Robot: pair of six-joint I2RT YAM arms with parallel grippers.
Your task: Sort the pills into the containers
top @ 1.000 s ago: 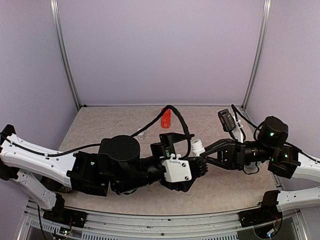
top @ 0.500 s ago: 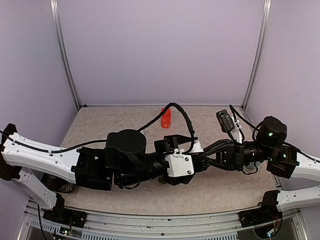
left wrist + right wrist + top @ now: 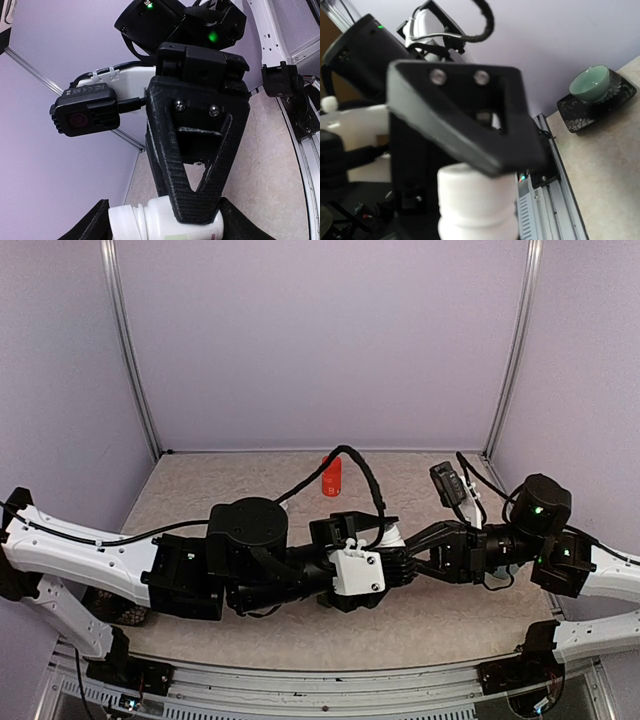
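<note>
A: Your right claw (image 3: 410,558) is clenched on the white pill bottle (image 3: 145,222), over the middle of the table (image 3: 450,615).
B: And my left one?
A: Your left claw (image 3: 167,225) has its fingers (image 3: 97,222) flanking that same bottle. Whether they pinch it, I cannot tell.
B: The containers?
A: You can spot them in your right wrist view; the arms cover much of the tabletop.

White bottle (image 3: 165,225), pale green cup (image 3: 590,83), dark floral-patterned tray (image 3: 620,94), speckled beige table (image 3: 200,490)
</note>
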